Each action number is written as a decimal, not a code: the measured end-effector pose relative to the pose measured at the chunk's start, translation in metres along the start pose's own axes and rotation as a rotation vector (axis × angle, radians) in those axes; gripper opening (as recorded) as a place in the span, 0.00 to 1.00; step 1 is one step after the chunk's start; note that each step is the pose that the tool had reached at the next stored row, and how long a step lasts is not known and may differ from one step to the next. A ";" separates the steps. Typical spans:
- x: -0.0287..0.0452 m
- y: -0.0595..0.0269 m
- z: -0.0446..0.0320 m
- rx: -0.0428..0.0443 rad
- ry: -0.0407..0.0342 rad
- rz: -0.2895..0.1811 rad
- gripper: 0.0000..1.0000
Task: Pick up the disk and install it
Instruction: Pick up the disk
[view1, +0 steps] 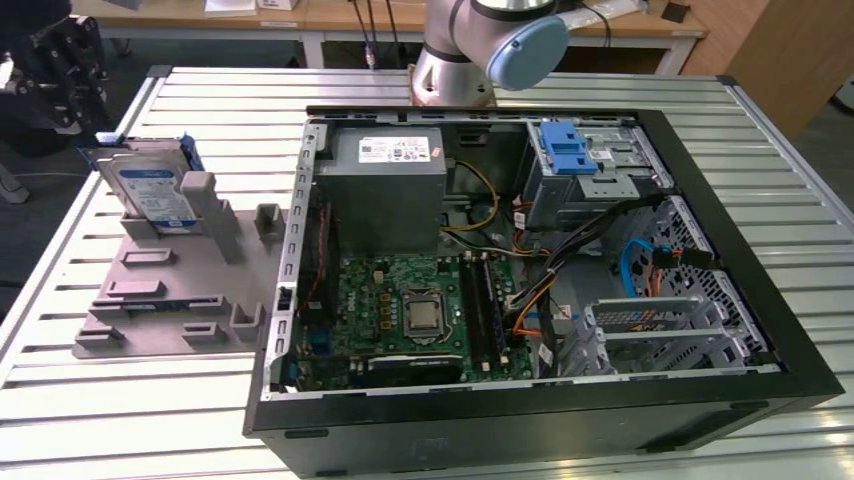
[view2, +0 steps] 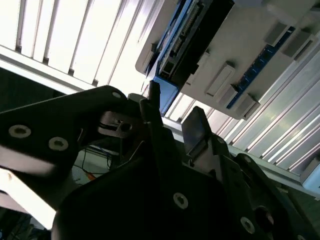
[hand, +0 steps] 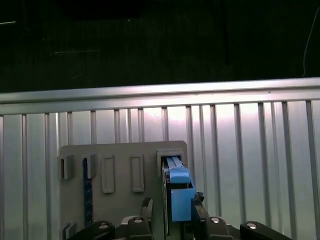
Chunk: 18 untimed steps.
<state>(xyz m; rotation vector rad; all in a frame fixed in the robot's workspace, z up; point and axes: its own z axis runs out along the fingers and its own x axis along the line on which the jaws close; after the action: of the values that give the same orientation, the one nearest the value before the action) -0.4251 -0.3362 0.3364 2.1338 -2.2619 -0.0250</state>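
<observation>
On the exterior view's left, the flat silver metal disk (view1: 144, 192), with its white-and-blue label and blue side rails, stood on its edge in a slot at the far end of the grey plastic slotted tray (view1: 154, 300). The black gripper (view2: 172, 114) hung just by the disk's blue end, with its fingers apart and holding nothing. The ribbed silver metal table (view1: 160, 420) showed all round the tray. The big open black computer box (view1: 534, 410) sat just beside the tray's right edge.
</observation>
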 end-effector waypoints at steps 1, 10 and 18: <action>0.0000 0.0001 0.0011 0.0001 -0.0009 0.000 0.45; -0.0006 -0.0004 0.0159 -0.0003 -0.0058 0.000 0.58; -0.0014 -0.0007 0.0292 -0.0009 -0.0150 -0.001 0.58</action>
<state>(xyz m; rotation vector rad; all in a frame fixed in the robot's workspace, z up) -0.4253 -0.3352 0.3071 2.1415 -2.2685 -0.0422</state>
